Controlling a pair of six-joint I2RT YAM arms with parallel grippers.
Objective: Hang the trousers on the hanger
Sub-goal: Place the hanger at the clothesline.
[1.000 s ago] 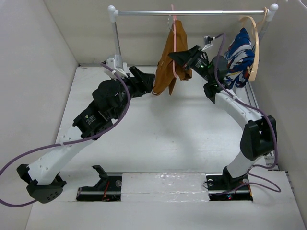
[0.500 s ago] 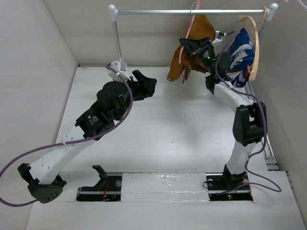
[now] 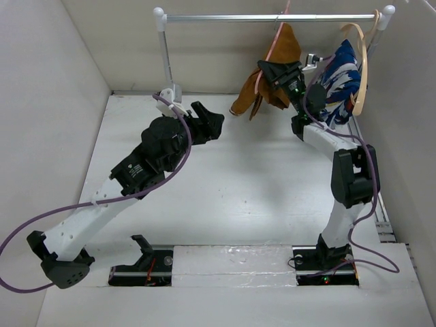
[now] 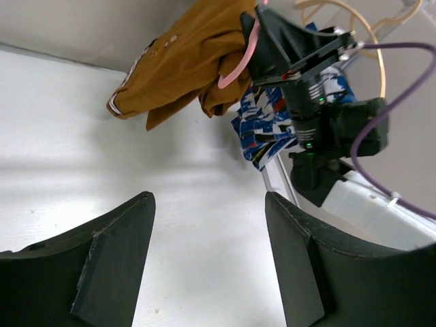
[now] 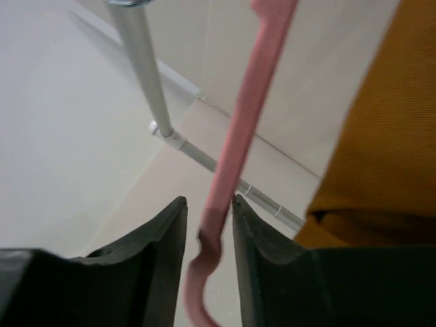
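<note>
Two arms reach toward the back of the table (image 3: 238,197), where a metal rail (image 3: 218,18) runs across high up. The R arm is stretched upward, and the right gripper (image 3: 274,70) is partly open and opening around the hanger (image 5: 240,129). In the R wrist view its two dark fingers (image 5: 162,253) stand a little apart w/ the pink wire loosely between them. The pink wire goes up from the gripper to the rail, but I cannot tell if the hook really sits on the rail.

The trousers (image 3: 287,46) are draped on the hanger, high above the table and just beside the right gripper. The cloth falls down and to the left in a bunch, and the lower end hangs free in the air, not touching the table. In the L wrist view the thin striped edge shows at this lower end.

Just right of the trousers, a blue, white and red garment (image 3: 340,78) hangs w/ a pale wooden hanger (image 3: 361,65) near the R end of the rail.

The left gripper (image 3: 210,122) is apart from the trousers, lower and to the left, pointing approx. toward them. Its jaws stand wide and hold nothing; the white table is seen between them.
</note>
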